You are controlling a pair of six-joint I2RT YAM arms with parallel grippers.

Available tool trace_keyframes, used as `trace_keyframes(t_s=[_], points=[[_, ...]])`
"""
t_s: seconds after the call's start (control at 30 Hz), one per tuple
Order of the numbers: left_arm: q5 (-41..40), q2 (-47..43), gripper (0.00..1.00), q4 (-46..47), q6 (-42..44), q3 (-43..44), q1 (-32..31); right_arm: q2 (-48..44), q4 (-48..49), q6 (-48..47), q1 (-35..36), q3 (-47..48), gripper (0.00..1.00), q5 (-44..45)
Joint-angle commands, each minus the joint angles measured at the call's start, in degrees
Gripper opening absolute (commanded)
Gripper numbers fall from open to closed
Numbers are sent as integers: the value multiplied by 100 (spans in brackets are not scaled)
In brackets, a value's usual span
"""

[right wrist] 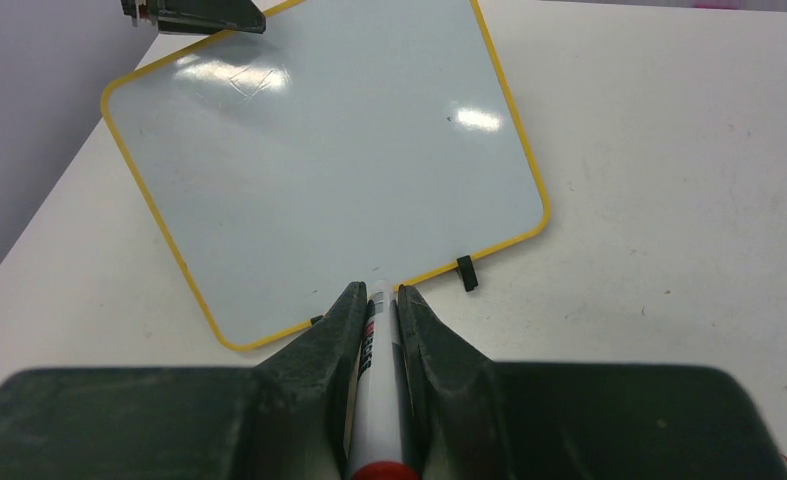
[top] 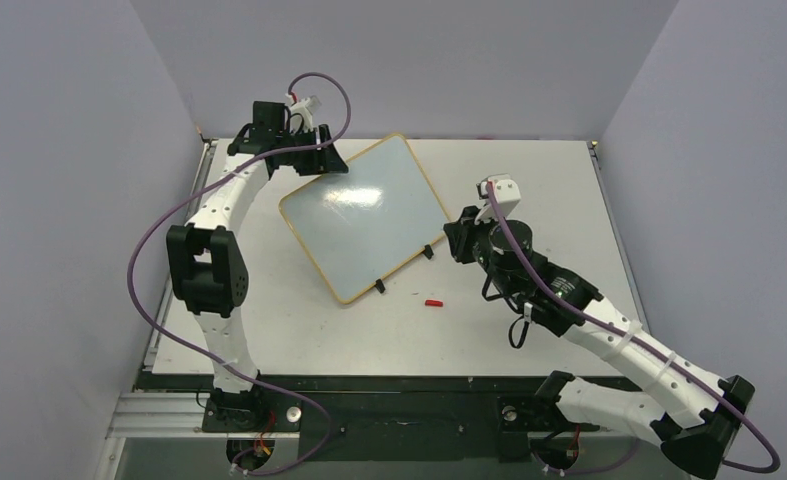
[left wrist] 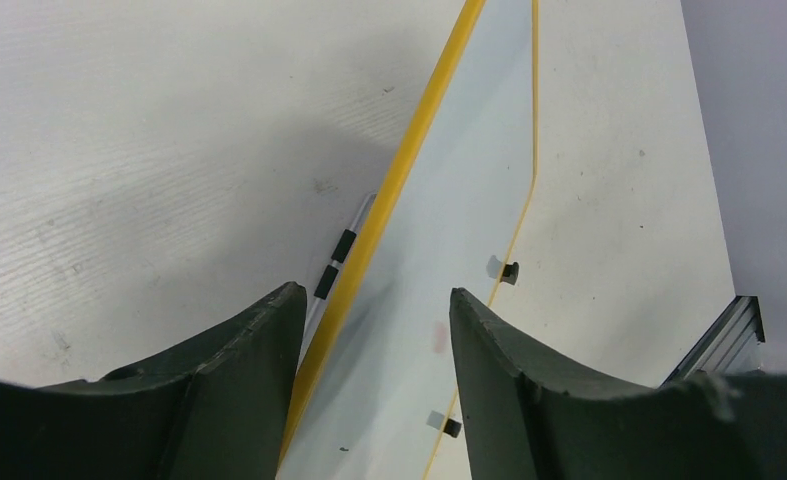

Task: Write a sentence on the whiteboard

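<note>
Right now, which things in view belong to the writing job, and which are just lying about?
Job: blank whiteboard; marker in the right gripper; left gripper astride the whiteboard's edge.
Lying about: small red cap on the table.

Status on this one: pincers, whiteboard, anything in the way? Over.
Left pincer open, astride whiteboard edge. Right pincer shut on marker, tip up in the air. Nothing written yet. Red cap loose on table, off the board.
</note>
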Motion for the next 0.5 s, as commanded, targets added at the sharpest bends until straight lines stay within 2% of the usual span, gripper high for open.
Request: trace_keyframes(t_s=[0.0, 0.13, 0.47], points=[[247, -328, 50, 80, 87, 299, -41, -318, 259, -54, 24, 61, 0, 14], [229, -256, 47, -96, 175, 374, -78, -530, 183, -41, 21, -63, 0, 92], [340, 74, 56, -652, 636, 653, -82, -775, 29, -34, 16, -139, 0, 169]])
